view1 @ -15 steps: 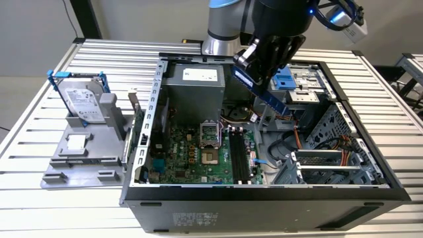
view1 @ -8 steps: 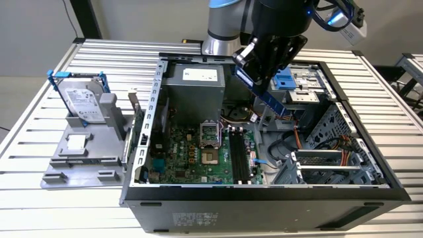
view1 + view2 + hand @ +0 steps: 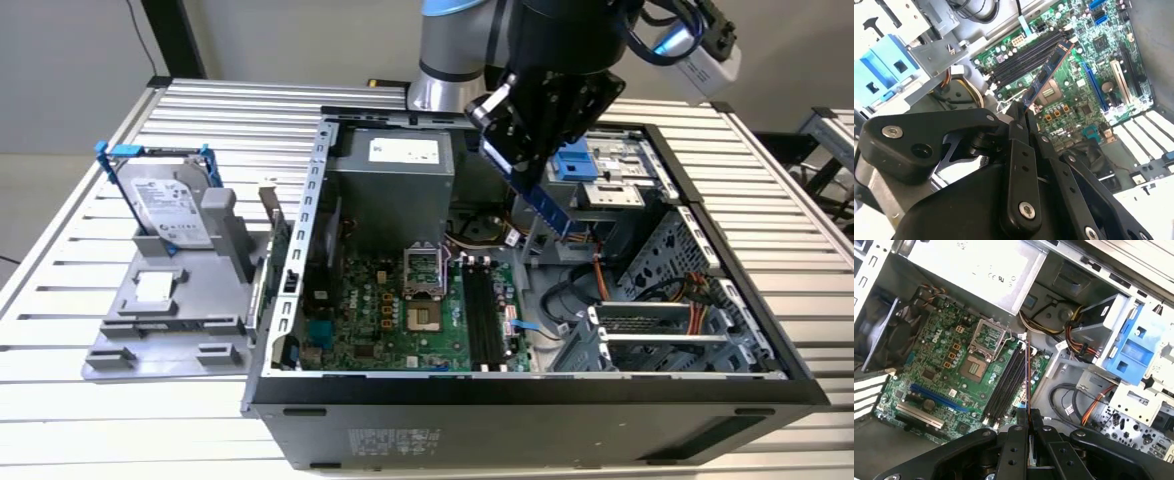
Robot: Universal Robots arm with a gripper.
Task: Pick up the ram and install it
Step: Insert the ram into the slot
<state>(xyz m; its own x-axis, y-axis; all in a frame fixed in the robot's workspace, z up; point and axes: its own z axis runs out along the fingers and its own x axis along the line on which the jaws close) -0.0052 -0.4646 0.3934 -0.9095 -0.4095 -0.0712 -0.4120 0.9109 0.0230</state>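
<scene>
Ram (image 3: pixel 1048 72): gripped near its middle, projecting beyond the fingertips, held clear above the motherboard (image 3: pixel 1074 107).
Gripper (image 3: pixel 1023 111): closed on the ram.
Memory slots (image 3: pixel 1024 56): beyond the ram's lower end, untouched.
Technique: levelling and alignment along one slot are judged needed before even pressure is applied.

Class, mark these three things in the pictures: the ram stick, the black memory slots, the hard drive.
ram stick (image 3: pixel 545 205), exterior view, middle of the tilted board.
memory slots (image 3: pixel 482 316), exterior view, middle of the black slots.
hard drive (image 3: pixel 171 205), exterior view, its silver face.
</scene>
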